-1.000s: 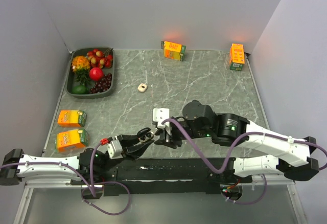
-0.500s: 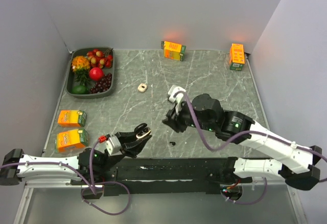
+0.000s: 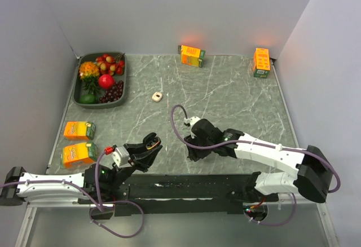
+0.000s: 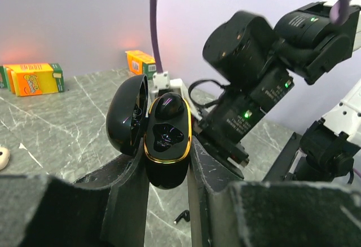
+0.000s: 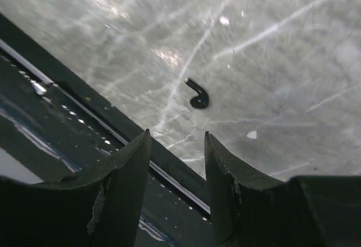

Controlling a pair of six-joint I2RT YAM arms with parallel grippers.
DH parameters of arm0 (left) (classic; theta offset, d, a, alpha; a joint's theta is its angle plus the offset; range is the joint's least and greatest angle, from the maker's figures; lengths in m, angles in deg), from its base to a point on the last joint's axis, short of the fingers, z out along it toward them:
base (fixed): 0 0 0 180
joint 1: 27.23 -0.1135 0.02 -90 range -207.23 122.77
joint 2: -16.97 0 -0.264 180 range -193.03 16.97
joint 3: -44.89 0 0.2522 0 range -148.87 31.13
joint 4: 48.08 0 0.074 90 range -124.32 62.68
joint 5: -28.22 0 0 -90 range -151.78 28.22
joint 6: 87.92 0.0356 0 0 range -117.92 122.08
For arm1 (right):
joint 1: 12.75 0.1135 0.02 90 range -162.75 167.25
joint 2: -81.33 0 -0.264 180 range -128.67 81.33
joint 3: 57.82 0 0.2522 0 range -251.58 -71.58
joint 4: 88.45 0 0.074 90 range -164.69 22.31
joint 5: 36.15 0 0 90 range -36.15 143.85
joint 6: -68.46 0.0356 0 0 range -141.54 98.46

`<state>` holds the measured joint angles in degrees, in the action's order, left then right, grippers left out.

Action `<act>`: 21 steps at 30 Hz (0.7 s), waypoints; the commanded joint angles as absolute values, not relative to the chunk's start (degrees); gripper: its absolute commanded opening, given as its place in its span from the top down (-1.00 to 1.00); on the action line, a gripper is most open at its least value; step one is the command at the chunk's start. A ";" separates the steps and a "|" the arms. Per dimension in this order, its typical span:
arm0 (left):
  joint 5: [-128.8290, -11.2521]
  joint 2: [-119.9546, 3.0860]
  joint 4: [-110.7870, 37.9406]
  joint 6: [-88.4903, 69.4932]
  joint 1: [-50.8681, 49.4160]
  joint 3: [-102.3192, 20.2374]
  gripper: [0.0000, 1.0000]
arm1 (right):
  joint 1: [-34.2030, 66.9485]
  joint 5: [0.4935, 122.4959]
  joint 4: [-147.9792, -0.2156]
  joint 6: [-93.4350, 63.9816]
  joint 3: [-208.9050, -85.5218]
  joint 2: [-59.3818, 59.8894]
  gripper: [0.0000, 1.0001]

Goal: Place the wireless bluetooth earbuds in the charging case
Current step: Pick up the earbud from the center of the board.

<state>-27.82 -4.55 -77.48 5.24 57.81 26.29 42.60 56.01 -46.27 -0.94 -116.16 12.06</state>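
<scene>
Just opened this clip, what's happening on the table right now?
The left pincer holds the open charging case upright, lid swung back, with one dark earbud seated in it; the other slot appears empty. The right pincer, open and holding nothing, hovers low over a black earbud lying loose on the table near its front edge. That one is not yet picked up.

The oval black plastic charging case (image 4: 167, 165) is glossy, gold-rimmed; the grey marble-patterned worktop (image 5: 282, 66) looks smooth, faintly shiny.
</scene>
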 commanded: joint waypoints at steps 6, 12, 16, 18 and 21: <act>-27.77 -4.12 -75.89 3.49 57.68 25.68 0.98 | 42.53 53.94 -55.44 7.54 -110.43 9.36 0.00; -26.89 -4.56 -75.98 3.40 57.68 25.59 0.98 | 42.53 49.81 -57.72 17.28 -108.32 8.74 0.06; -26.97 -3.95 -75.54 2.96 57.76 25.77 0.98 | 42.53 49.90 -58.08 20.56 -108.14 7.69 0.04; -27.15 -3.68 -75.02 2.87 57.68 25.59 0.98 | 42.44 49.46 -57.29 20.39 -108.67 6.28 0.03; -27.15 -3.07 -74.31 2.96 57.68 25.42 0.98 | 42.53 49.28 -56.94 19.68 -108.93 4.87 0.03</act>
<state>-27.43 -4.20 -74.39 3.86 57.81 26.29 42.60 50.96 -55.84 17.64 -108.16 6.57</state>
